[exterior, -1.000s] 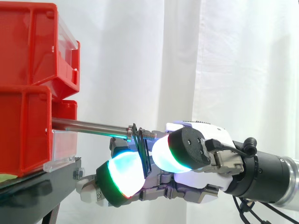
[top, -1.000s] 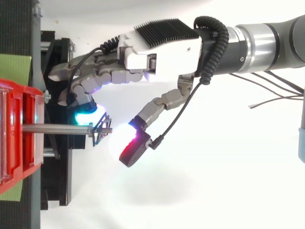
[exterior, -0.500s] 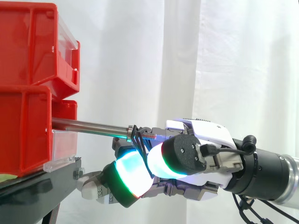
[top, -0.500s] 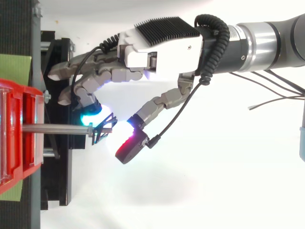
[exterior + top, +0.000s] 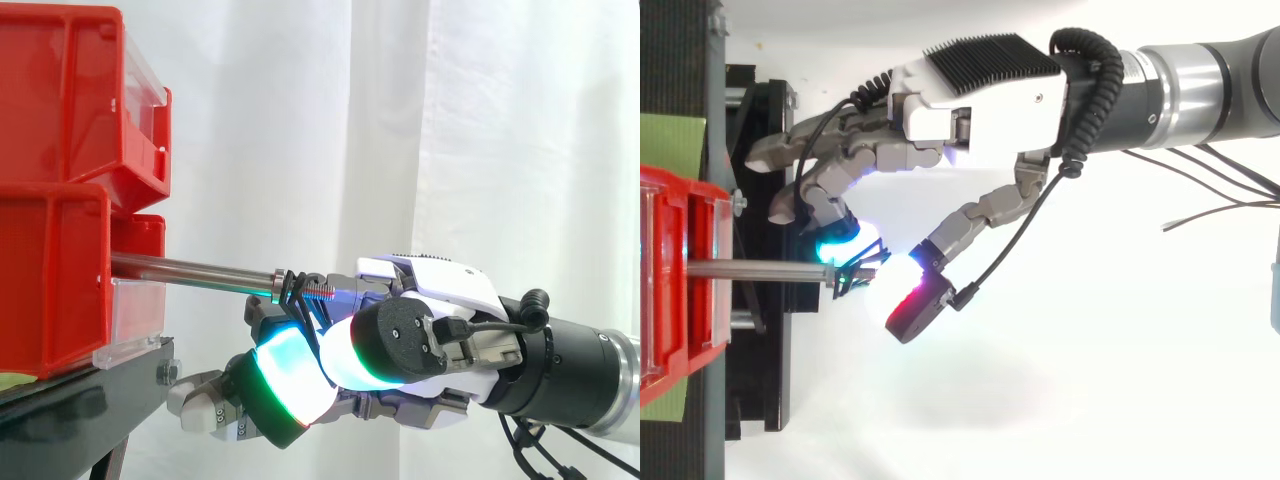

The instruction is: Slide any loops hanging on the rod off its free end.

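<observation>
A steel rod [image 5: 190, 268] sticks out level from the red bins toward the right and ends in a threaded tip. A black wire loop [image 5: 296, 296] hangs tilted at that free end, next to the thread; from above the loop [image 5: 852, 279] sits just before the rod's tip. My hand [image 5: 430, 290] reaches in from the right, its palm [image 5: 980, 95] above and right of the rod's end. A cyan-glowing fingertip [image 5: 837, 237] and the red-white thumb pad [image 5: 905, 300] press the loop from either side. Lower fingers curl beneath the rod.
Two red bins [image 5: 60, 270] are stacked at the left on a black stand [image 5: 80, 410], with a clear label strip under the rod. A white curtain hangs behind. Open room lies to the right of the rod's tip, beyond my hand.
The thumb pad has closed in toward the rod's tip and the fingertip pads have drawn together around the loop. The loop has tipped and shifted slightly toward the threaded end.
</observation>
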